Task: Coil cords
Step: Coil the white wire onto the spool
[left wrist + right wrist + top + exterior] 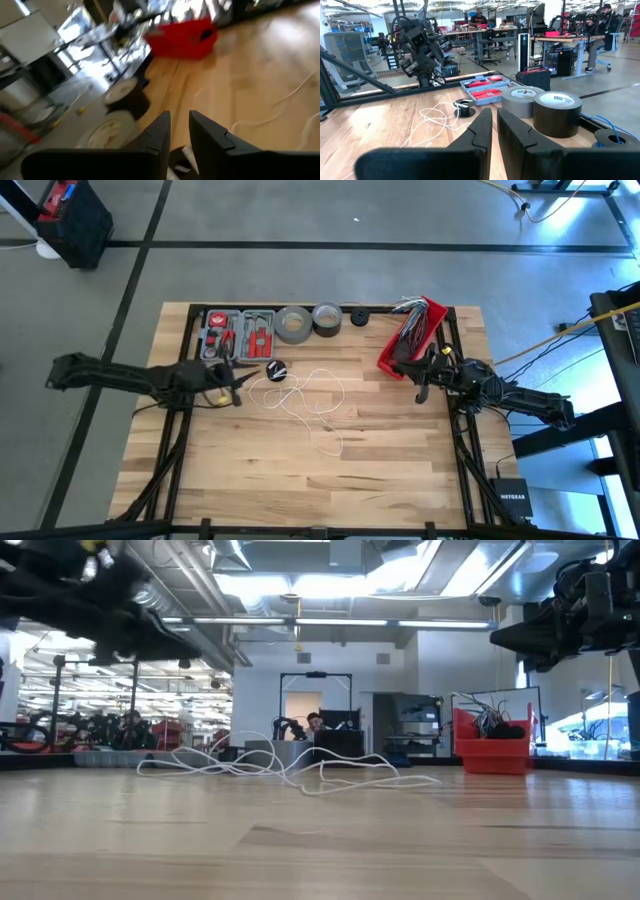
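I see the white cord (305,402) sprawled loose on the tabletop (400,460), its black disc (277,369) just below the tool case (238,333). My left hand (240,392), fingers nearly together, hovers beside that disc. My right hand (421,392), also nearly closed and empty, waits by the red bin (412,335).

Grey plastic tool case (238,333), red-handled tools inside, far left. Grey duct tape roll (294,324) beside it; darker tape roll (326,318) next. Red plastic bin (411,337), wires inside, far right.
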Available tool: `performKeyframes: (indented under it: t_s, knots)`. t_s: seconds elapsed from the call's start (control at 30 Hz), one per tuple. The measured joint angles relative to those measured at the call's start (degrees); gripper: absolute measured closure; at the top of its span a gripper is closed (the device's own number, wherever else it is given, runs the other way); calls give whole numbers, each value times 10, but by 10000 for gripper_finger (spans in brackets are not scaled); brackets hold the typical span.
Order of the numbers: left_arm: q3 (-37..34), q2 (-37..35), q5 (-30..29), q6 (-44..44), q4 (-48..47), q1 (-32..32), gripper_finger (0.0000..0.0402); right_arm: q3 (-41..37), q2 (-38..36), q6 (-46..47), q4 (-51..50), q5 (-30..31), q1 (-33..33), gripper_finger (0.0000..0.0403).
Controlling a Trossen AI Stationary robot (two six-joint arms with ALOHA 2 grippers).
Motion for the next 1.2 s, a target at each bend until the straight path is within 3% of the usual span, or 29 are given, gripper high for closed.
performKeyframes:
  t_s: [0.23,0.4,0.53,0.67,0.87,1.2]
  knots:
    - [83,181,-25,-11,-21,-18,346,0,0,0,0,0,0,370]
    - [125,260,-25,-34,-104,-18,315,0,0,0,0,0,0,370]
    - [155,297,-27,-76,-173,-18,276,0,0,0,0,0,0,370]
    - [158,324,-43,-65,-206,-18,251,0,0,0,0,0,0,370]
    - [159,365,-124,-9,-201,-16,245,0,0,0,0,0,0,370]
    - [159,434,-145,42,-132,-4,245,0,0,0,0,0,0,370]
